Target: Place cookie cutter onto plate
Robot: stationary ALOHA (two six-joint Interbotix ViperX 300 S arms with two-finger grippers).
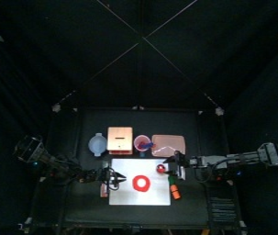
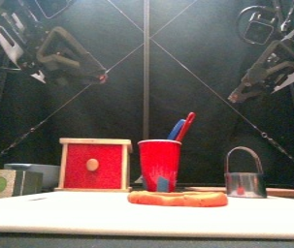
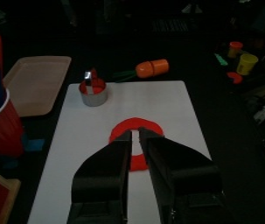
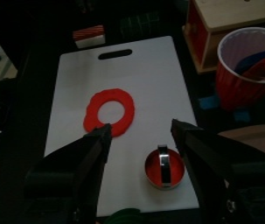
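Observation:
The cookie cutter (image 4: 160, 166) is a small metal piece with red on it. It stands on the white board (image 4: 135, 87) beside the red ring (image 4: 108, 112). It also shows in the top view (image 1: 162, 170), the front view (image 2: 245, 175) and the left wrist view (image 3: 93, 87). My right gripper (image 4: 141, 131) is open and hangs above the cutter, apart from it. My left gripper (image 3: 137, 138) is half open and empty over the board's other end, near the ring (image 3: 135, 133). The salmon-pink plate (image 1: 167, 143) lies behind the board, and the left wrist view (image 3: 35, 83) shows it too.
A tan box (image 1: 120, 139) and a red cup (image 2: 161, 165) holding utensils stand behind the board, left of the plate. An orange piece (image 3: 152, 67) lies off the board's right end. A small red and white thing (image 4: 90, 35) lies off its left end.

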